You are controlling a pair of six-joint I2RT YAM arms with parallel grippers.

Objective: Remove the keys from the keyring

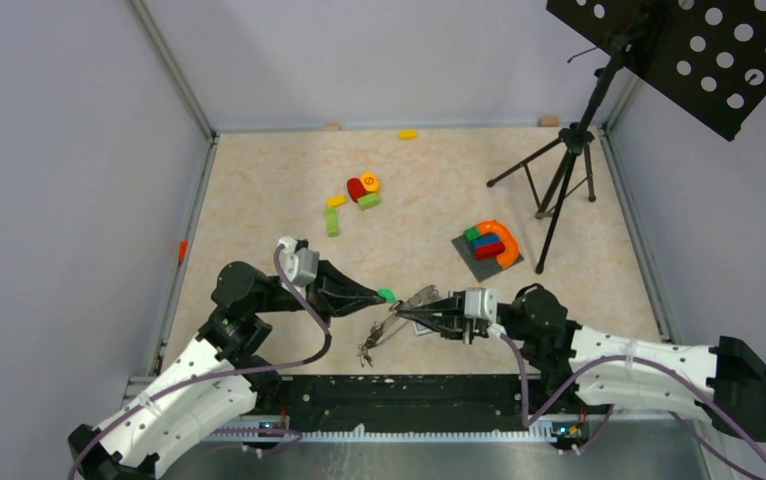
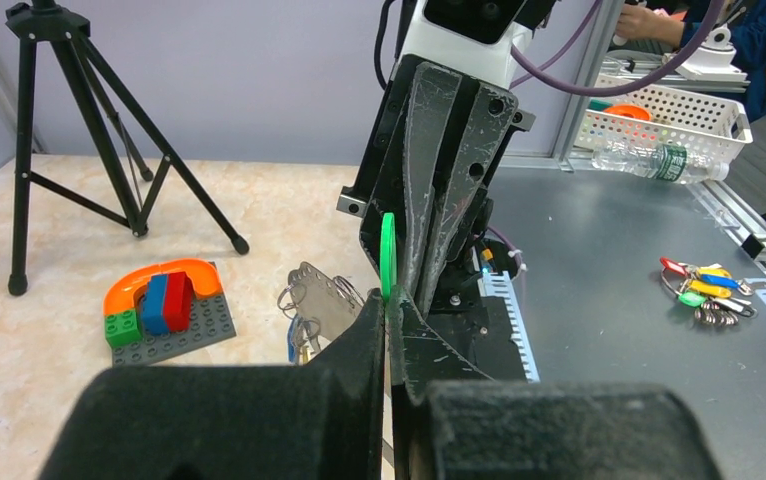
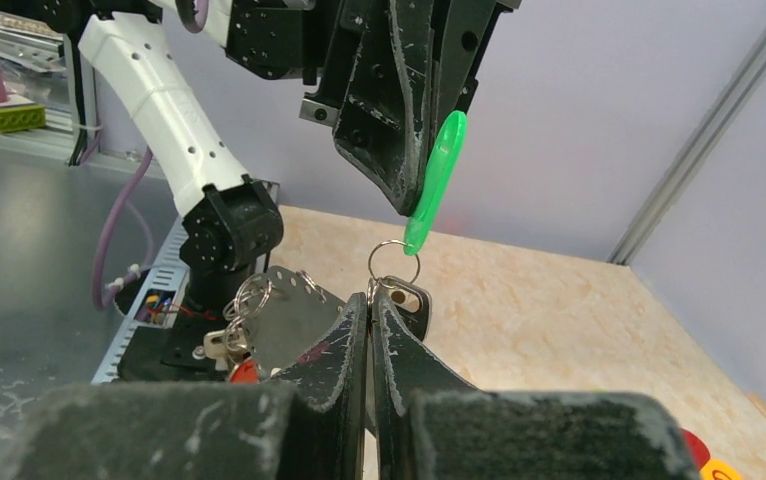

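Above the speckled beige table (image 1: 259, 200), left claw (image 1: 375, 293) pinches a green tag (image 3: 435, 178), right claw (image 1: 406, 315) clamps the keyring (image 2: 321, 296).

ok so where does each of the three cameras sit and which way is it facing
Top external: above and behind the bases, facing down on the table; both arms show, left gripper and right gripper meeting at the keys.
Left wrist: on the left arm, facing the right gripper; own shut fingers pinch the green tag.
Right wrist: on the right arm, facing the left gripper; own shut fingers at the keys.
All three share the green tag.
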